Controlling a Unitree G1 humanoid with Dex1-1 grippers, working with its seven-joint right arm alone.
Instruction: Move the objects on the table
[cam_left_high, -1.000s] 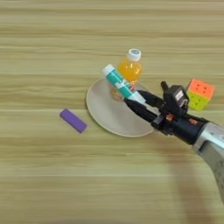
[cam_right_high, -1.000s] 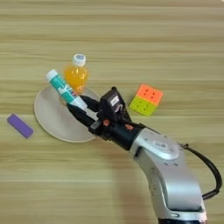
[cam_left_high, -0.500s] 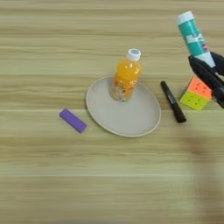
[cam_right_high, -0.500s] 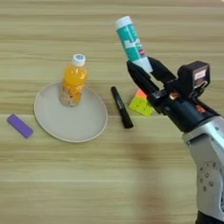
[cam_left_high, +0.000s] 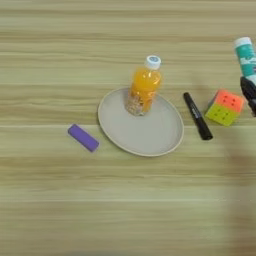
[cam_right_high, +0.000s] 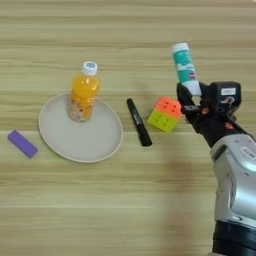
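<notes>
My right gripper (cam_right_high: 192, 97) is shut on the lower end of the white-and-teal tube (cam_right_high: 185, 62), which stands nearly upright above the table (cam_right_high: 125, 200), right of the multicoloured puzzle cube (cam_right_high: 165, 114). The black marker pen (cam_right_high: 138, 122) lies just left of the cube. An orange drink bottle (cam_right_high: 83, 97) with a white cap stands upright on the back part of a beige plate (cam_right_high: 85, 142). In the left eye view only the tube (cam_left_high: 246, 53) and a sliver of the gripper show at the right edge.
A small purple block (cam_right_high: 22, 143) lies on the table left of the plate. My silver forearm (cam_right_high: 235, 170) runs down the right side to the bottom edge.
The tube, held in my gripper, has come down and drawn back toward the right, from high over the cube to beside it. A second ago it was over the plate.
</notes>
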